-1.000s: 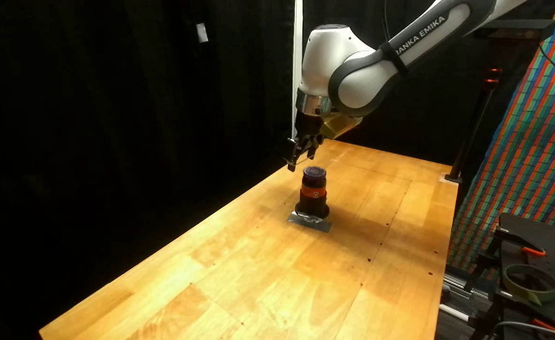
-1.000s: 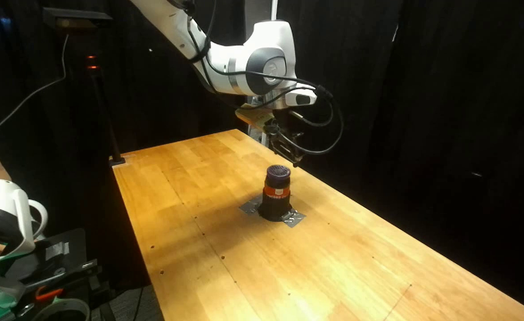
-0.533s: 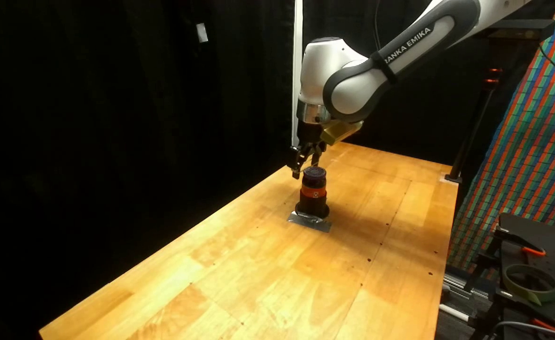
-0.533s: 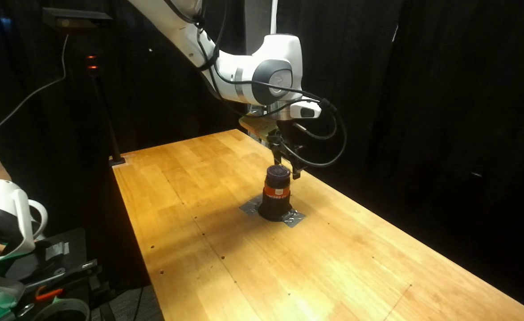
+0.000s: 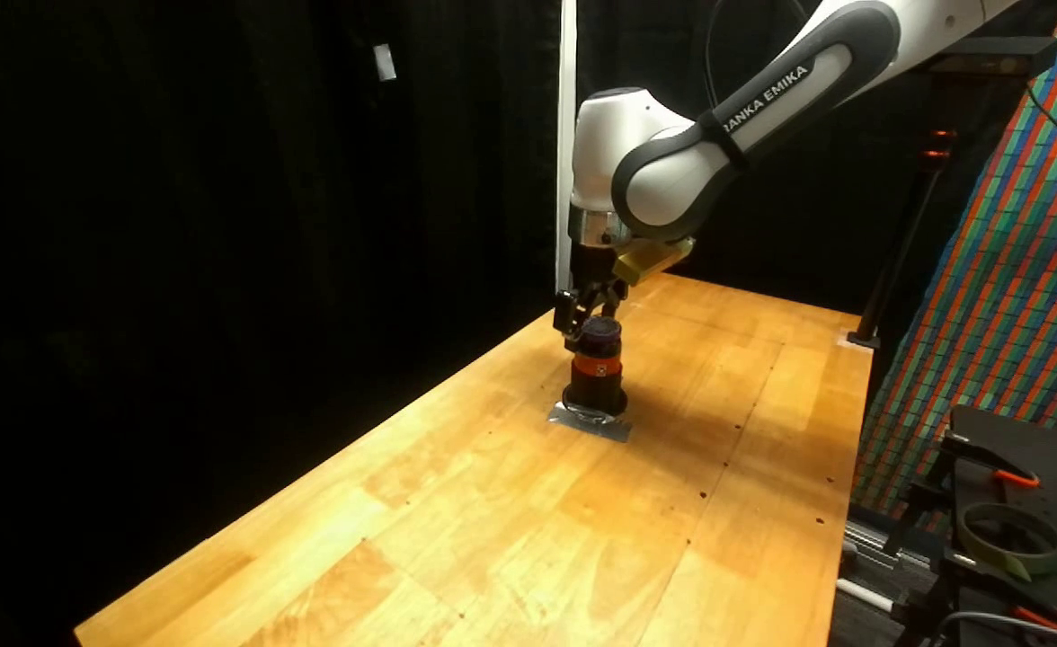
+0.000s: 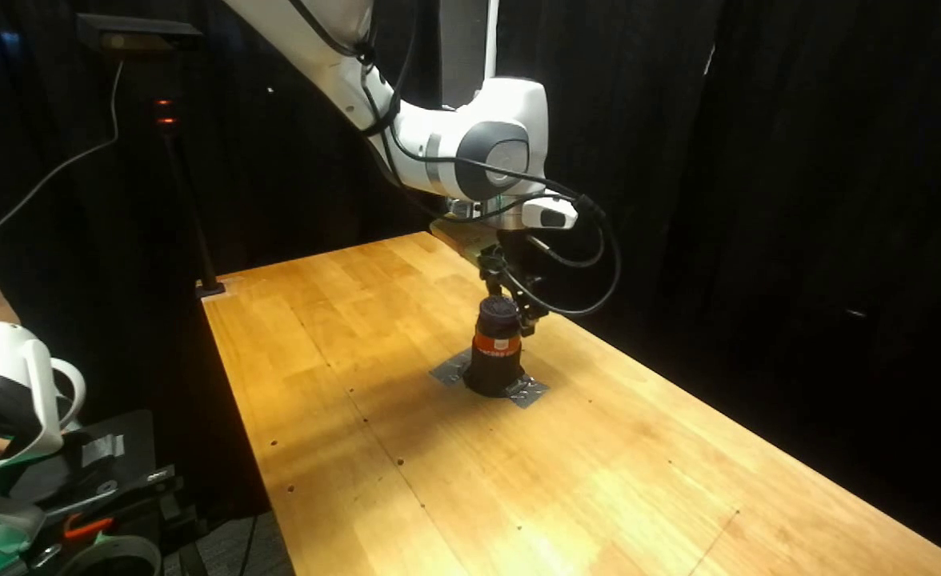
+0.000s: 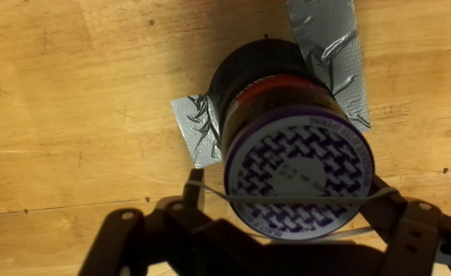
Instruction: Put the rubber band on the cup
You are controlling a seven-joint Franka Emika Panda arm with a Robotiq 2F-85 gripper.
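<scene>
Pincer (image 7: 287, 193): spread apart, rubber band (image 7: 298, 200) stretched between its fingers (image 7: 193, 197). Cup (image 7: 302, 157): upright, its top showing partly between those fingers, one strand crossing it, contact unclear. Apparently done: band held wide at the cup. Remaining: passing that strand over the edge, seating, releasing.

The cup (image 7: 298, 165) shows a woven pattern of purple and pale grey on top, orange-red around its body. The base (image 7: 258, 59) beneath is black, the strips of tape (image 7: 344, 57) silver-grey. The rubber band (image 7: 302, 199) is dull beige, the gripper (image 7: 288, 189) black. Golden-brown grain runs through the table (image 5: 492, 530); the arm (image 5: 605, 153) is white trimmed with dark grey, and the sheet (image 5: 1009, 296) is chequered orange-red, green and blue.
</scene>
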